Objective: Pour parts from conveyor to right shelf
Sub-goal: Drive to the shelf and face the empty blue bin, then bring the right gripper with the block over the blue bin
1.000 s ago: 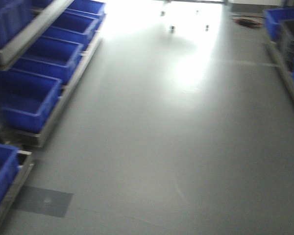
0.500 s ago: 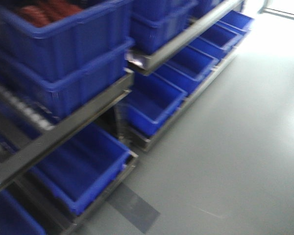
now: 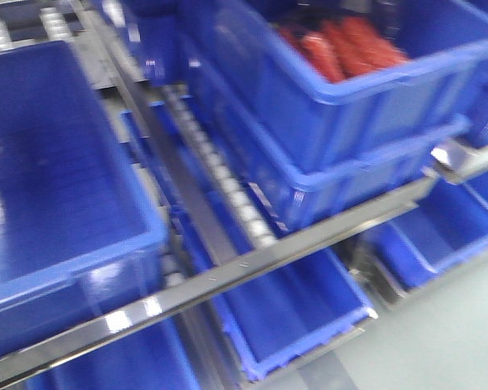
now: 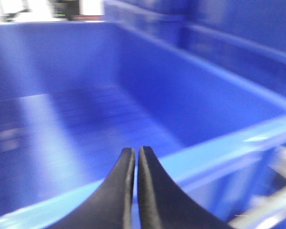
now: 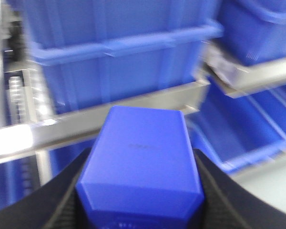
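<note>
My right gripper (image 5: 140, 164) is shut on a blue block (image 5: 143, 138), one of the parts, which fills the space between the black fingers (image 5: 62, 195). Beyond it stands the right shelf (image 5: 148, 105), a metal-framed rack loaded with blue crates (image 5: 114, 67). The front view shows that rack's silver rail (image 3: 252, 260) and a row of white rollers (image 3: 228, 191) up close. In the left wrist view my left gripper (image 4: 135, 151) is shut with nothing in it, hanging at the near rim of an empty blue crate (image 4: 219, 148). The conveyor is out of view.
An empty blue crate (image 3: 49, 162) sits at the left of the rack's middle level. At the upper right a stacked crate (image 3: 366, 106) holds red items (image 3: 342, 45). More crates (image 3: 293, 309) rest on the bottom level. Grey floor (image 3: 464, 341) shows at the lower right.
The front view has swung from the open grey floor onto the rack, which now fills the frame at close range.
</note>
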Controlling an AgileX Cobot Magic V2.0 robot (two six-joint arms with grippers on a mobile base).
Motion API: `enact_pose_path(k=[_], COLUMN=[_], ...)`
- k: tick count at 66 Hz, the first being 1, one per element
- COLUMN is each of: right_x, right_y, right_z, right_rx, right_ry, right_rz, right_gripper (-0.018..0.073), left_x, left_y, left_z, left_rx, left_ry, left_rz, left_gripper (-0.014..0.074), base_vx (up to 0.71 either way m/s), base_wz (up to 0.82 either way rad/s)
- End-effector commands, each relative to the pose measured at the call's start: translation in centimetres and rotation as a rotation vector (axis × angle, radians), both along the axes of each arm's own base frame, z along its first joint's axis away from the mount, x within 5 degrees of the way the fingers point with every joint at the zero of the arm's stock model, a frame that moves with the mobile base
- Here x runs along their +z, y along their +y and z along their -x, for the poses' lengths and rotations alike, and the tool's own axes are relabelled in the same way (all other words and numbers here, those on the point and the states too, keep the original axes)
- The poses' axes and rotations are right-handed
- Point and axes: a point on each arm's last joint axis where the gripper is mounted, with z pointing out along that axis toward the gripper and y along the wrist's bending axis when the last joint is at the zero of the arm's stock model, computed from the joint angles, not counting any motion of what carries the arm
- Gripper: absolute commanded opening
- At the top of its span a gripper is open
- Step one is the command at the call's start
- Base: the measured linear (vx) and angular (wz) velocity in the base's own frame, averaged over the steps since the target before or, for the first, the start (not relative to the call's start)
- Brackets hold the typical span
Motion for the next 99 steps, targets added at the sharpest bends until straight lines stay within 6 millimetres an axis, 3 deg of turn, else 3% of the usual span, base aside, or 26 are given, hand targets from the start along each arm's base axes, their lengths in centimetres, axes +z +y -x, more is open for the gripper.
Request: enact_pose_path(k=[1, 45, 99], right_x=[1.54, 1.54, 1.54], right_y=[-0.10, -0.09, -0.09], right_z=[-0.32, -0.32, -0.32], right_rx=[-0.011, -0.011, -0.011], right_ry=[-0.090, -0.090, -0.090], right_rz=[0.005, 0.004, 0.003], right_gripper=[-0.0005, -0.0005, -0.0005], left_x=[1.28, 1.28, 1.28], left_y=[0.01, 0.01, 0.01], left_z=[-0.10, -0.10, -0.10], left_rx=[0.003, 0.003, 0.003], left_ry=[-0.081, -0.081, -0.081], left_rz=[0.017, 0.017, 0.017], left_gripper=[-0.0006, -0.0006, -0.0006], base_vx=[0.11, 0.00, 0.05], base_wz=[0.64, 0.59, 0.03])
